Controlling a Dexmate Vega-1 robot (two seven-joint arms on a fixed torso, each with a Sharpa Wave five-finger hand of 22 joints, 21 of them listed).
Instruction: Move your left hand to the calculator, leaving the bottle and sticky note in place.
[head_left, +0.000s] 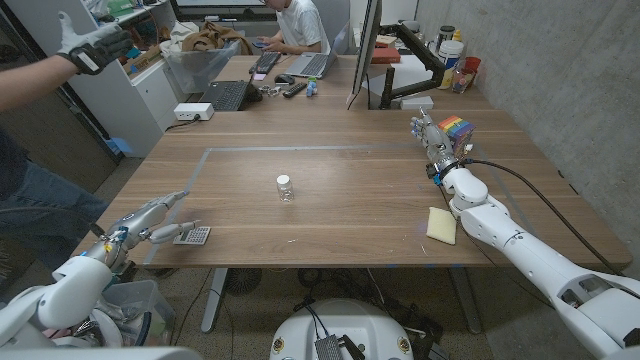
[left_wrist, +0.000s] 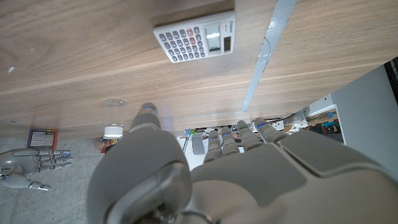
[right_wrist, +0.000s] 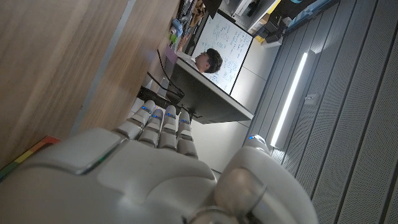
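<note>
The grey calculator (head_left: 193, 236) lies near the table's front left edge, also seen as the calculator (left_wrist: 196, 42) in the left wrist view. My left hand (head_left: 150, 225) is just left of it, fingers spread and holding nothing; my left hand (left_wrist: 205, 174) stays short of the keys. The thumb does not touch it. A small clear bottle (head_left: 285, 187) with a white cap stands upright mid-table. The yellow sticky note (head_left: 441, 225) lies beside my right forearm. My right hand (head_left: 432, 135) sits far right, fingers straight, holding nothing.
A rainbow-coloured block (head_left: 457, 127) sits right beside my right hand. Grey tape (head_left: 300, 150) outlines a rectangle on the table. A person's gloved hand (head_left: 85, 45) reaches in at far left. Another person (head_left: 295, 25) sits at the far desk, near a monitor (head_left: 365, 50).
</note>
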